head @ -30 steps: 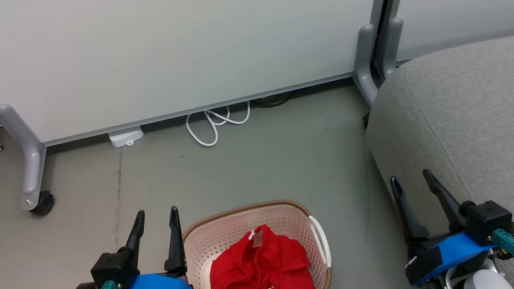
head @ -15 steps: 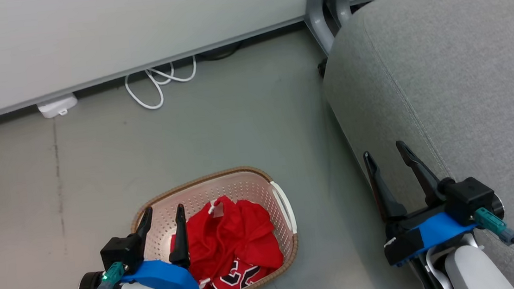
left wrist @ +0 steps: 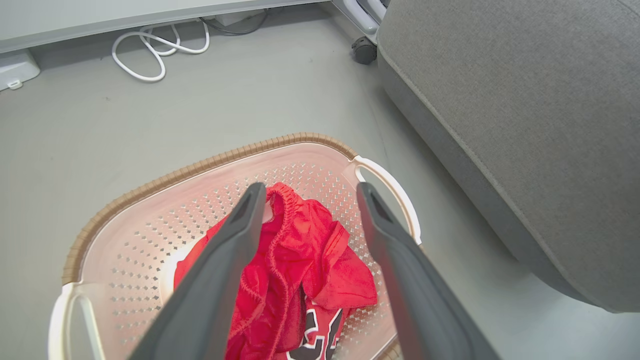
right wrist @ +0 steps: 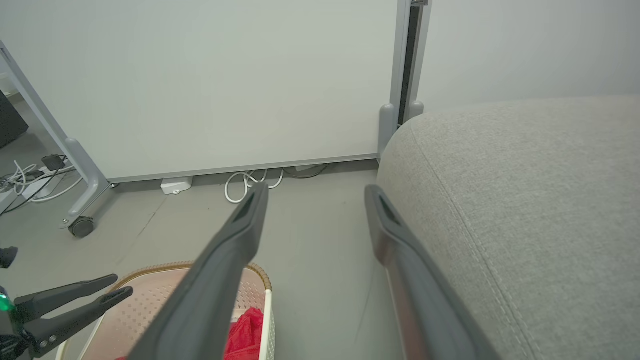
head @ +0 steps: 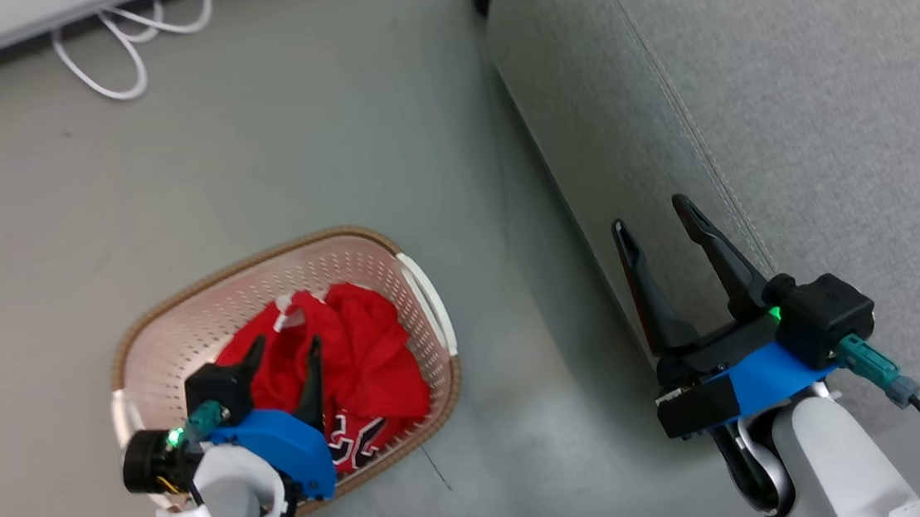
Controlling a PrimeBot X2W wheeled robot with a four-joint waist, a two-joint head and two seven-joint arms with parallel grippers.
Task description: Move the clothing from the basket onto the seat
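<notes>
Left gripper [head: 285, 344] has come over basket [head: 259, 251] from beside its left rim; head camera has dipped too. Smooth grey-green floor [head: 290, 123]; white cable [left wrist: 149, 79] looped at foot of pale partition [right wrist: 225, 85]. Seat [head: 787, 96] right of basket, apart from it, grey weave with seam. Clothing [head: 368, 350] lies as crumpled red heap on basket's bottom, black-and-white lettering at near edge. Both jaws spread, holding nothing; right gripper [head: 650, 215] by seat's left edge.
</notes>
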